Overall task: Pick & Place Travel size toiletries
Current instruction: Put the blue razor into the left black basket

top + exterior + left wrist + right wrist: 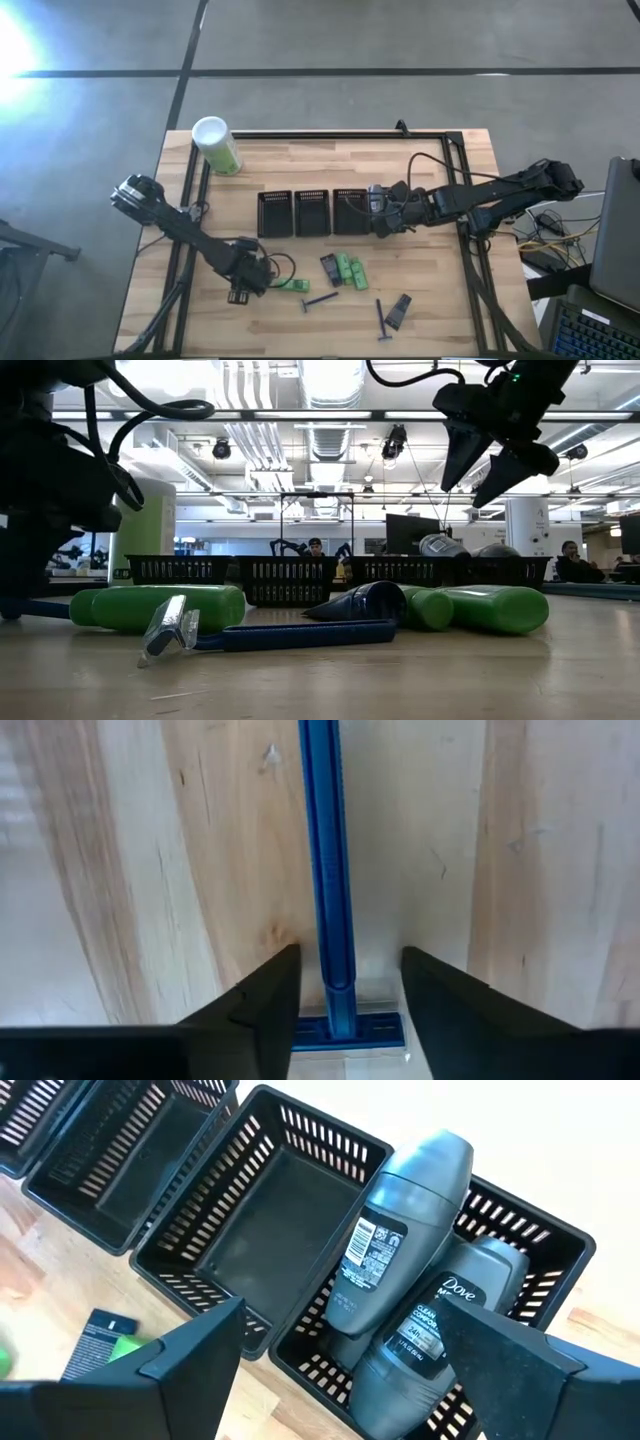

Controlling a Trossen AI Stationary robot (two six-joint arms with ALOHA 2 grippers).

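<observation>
Left claw (345, 1010), fingers spread astride a blue razor (325, 870) flat on the bench (440, 330); it probably slips out if they close off-centre. Right claw (340, 1370), spread and empty, hangs over grey tubes (400, 1270) in the right-hand tray (300, 1140).

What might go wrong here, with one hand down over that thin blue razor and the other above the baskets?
The left hand straddles the thin blue razor lying flat on the wooden table; its fingers may scrape wood or pinch off-centre, so the razor twists away. The open right hand hovers over the black mesh tray holding two grey bottles; dropping lower, it could knock them.
</observation>
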